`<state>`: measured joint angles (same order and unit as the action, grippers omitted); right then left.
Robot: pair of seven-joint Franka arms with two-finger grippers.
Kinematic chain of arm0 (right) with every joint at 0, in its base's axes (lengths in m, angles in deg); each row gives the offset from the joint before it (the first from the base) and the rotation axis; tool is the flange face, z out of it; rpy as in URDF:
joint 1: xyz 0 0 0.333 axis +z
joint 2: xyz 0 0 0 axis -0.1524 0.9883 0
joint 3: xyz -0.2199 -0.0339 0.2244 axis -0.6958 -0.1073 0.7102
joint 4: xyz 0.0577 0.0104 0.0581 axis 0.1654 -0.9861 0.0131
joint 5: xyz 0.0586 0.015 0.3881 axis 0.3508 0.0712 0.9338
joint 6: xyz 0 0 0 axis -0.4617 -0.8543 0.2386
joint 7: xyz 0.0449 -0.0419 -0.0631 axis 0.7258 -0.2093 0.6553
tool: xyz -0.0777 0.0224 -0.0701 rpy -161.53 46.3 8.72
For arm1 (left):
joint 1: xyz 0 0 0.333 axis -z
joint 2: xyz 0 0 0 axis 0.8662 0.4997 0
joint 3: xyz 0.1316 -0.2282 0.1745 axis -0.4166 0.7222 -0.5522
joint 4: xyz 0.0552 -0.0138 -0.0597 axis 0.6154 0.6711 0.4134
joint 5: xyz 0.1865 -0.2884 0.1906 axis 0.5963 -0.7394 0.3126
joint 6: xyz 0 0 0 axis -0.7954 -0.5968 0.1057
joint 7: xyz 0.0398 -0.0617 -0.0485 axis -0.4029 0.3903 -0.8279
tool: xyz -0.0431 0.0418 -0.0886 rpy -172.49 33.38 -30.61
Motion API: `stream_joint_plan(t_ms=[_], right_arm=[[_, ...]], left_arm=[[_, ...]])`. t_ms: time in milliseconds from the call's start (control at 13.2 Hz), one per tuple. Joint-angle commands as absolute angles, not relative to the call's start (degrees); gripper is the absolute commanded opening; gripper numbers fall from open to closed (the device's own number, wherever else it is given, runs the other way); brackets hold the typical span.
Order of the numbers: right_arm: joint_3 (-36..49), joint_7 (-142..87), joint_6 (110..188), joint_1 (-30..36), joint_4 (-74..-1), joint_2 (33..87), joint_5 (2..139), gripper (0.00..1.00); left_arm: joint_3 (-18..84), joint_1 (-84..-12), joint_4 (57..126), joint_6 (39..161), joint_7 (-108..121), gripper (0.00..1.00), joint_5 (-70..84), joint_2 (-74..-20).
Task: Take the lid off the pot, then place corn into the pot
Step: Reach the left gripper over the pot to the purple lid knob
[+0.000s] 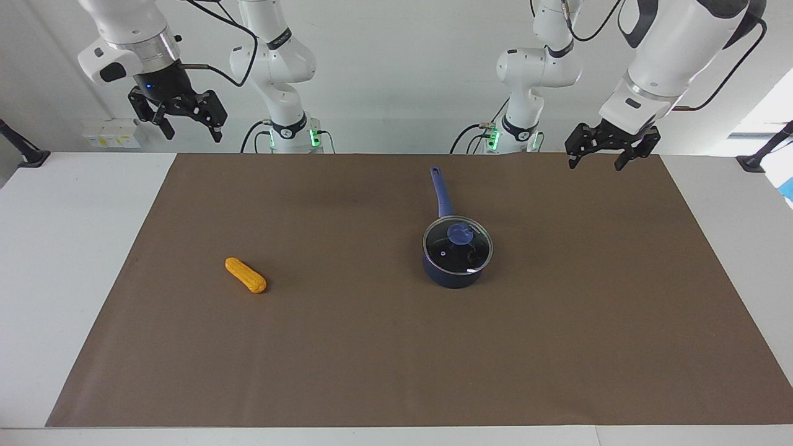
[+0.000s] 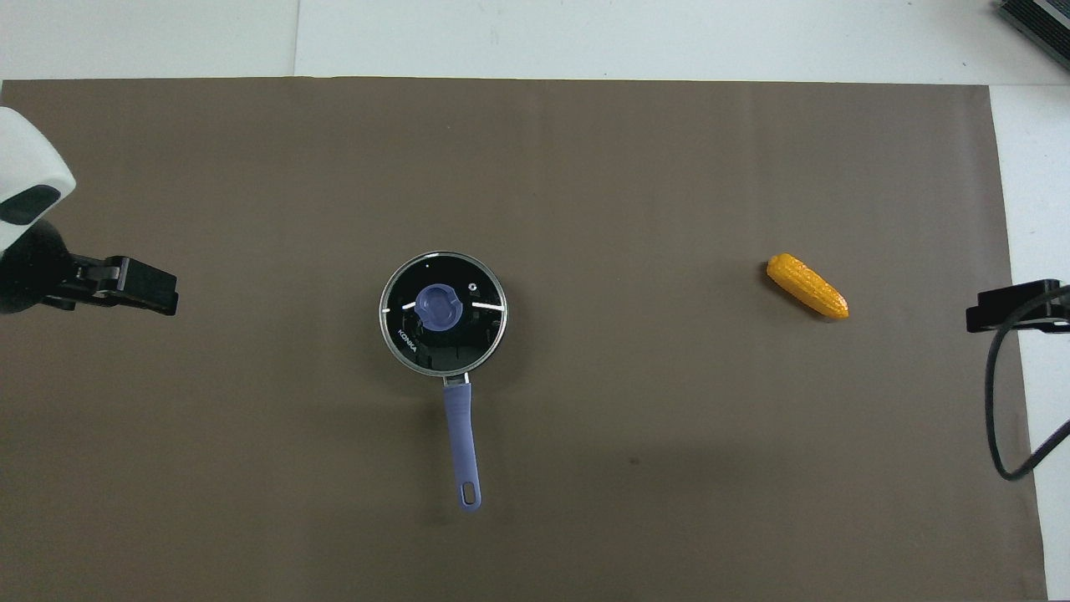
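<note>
Though lid (image 1: 457, 244) glassy, pot (image 1: 454, 272) inside unreadable, dark.

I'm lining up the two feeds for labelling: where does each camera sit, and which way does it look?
Facing view: high across the table, looking at the robots; both arms show with their bases, left gripper and right gripper raised and open.
Overhead view: high above the robots' end, looking forward and steeply down; only the left arm's wrist and the gripper tips show at the edges.
Shared: the brown mat, the pot with its lid on, and the corn, half a turn apart.
</note>
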<state>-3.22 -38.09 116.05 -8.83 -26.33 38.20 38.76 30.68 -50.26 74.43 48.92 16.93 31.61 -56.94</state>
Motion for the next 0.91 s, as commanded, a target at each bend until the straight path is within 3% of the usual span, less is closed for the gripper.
stream_joint_plan(t_ms=[0,830], right_arm=[[-3.09,-36.49,117.67,-9.55,-28.60,36.40,39.80,1.00],[-3.09,-36.40,117.67,-9.64,-28.60,36.40,39.80,1.00]], left_arm=[[29.99,-46.76,78.80,53.01,11.82,1.00,32.45,-58.06],[30.08,-33.22,89.53,71.64,-7.79,1.00,32.10,-54.99]])
